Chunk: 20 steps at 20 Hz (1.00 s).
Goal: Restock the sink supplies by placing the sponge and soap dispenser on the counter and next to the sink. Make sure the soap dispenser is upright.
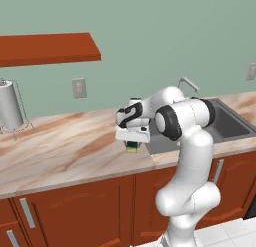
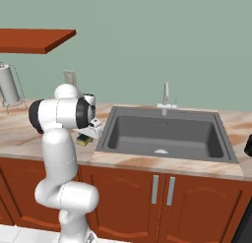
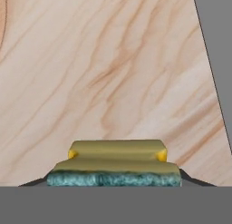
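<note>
At the far left a paper towel roll (image 1: 10, 105) stands in its wire holder on the table (image 1: 65, 146), under the wall shelf (image 1: 47, 48) — both well away from the work. Further right the gripper (image 1: 132, 143) points down over the slab just beside the left rim of the sink (image 2: 162, 134), and the sponge (image 3: 113, 166) sits between the jaws, yellow body with its green layer toward the camera. That spot suits the task: on the table and next to the basin. Whether the jaws pinch the sponge or have begun to let it go I cannot tell, since the fingertips are cut off at the bottom of the hand view. In the base views most of the sponge shows below the gripper. A dark shape at the right edge is too cropped to name.
</note>
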Available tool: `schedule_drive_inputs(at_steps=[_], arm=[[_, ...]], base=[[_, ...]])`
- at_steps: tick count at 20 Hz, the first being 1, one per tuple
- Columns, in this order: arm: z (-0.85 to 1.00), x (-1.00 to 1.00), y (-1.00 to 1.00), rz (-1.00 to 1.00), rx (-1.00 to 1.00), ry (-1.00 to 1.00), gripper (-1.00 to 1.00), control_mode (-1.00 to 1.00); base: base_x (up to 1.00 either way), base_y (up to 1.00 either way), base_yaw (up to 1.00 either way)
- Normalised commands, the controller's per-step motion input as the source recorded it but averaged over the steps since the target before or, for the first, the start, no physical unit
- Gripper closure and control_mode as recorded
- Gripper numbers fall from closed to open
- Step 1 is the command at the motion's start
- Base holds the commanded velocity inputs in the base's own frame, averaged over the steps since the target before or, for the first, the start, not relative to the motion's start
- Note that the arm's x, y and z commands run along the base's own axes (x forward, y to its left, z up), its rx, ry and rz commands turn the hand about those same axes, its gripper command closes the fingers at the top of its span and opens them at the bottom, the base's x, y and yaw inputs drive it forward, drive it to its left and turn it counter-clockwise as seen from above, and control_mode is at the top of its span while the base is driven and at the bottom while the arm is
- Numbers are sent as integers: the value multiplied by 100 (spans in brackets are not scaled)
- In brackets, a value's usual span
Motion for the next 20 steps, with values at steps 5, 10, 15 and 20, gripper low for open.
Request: schedule_drive_inputs(at_steps=[5, 10, 15, 20], arm=[[-8, 0, -1, 0, 0, 0, -100, -100], [6, 0, 0, 0, 0, 0, -100, -100], [52, 0, 0, 0, 0, 0, -100, -100], [71, -7, 0, 0, 0, 0, -100, -100]], base=[[0, 0, 0], [0, 0, 0], [0, 0, 0], [0, 0, 0]])
